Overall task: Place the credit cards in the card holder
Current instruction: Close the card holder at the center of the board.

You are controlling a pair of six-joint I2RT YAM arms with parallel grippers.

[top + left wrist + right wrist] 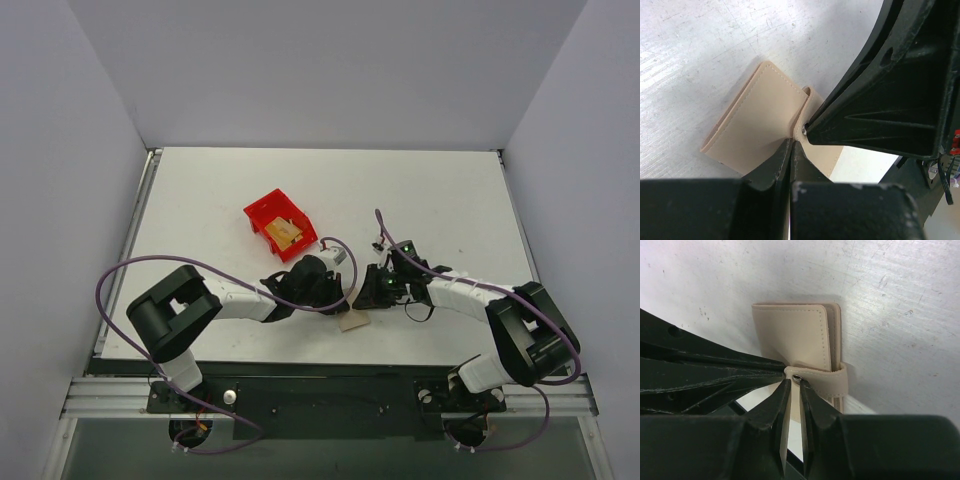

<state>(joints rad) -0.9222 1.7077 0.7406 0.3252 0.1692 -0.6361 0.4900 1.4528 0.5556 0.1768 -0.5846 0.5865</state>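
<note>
The beige card holder (pixel 354 321) lies folded on the white table between my two grippers. In the left wrist view its cover (pixel 752 125) faces up, and my left gripper (pixel 791 142) is shut at the strap's end. My right gripper (pixel 796 381) pinches the snap tab (pixel 825 382) at its metal stud, its jaws standing only a sliver apart. Both grippers meet tip to tip over the holder (pixel 795 332). Orange-yellow credit cards (pixel 285 233) lie in the red bin, away from both grippers.
The red plastic bin (pixel 262 212) stands tilted just behind the left gripper (pixel 340 292). Purple cables loop over both arms. The right gripper (pixel 362 297) comes in from the right. Grey walls close in the table on three sides.
</note>
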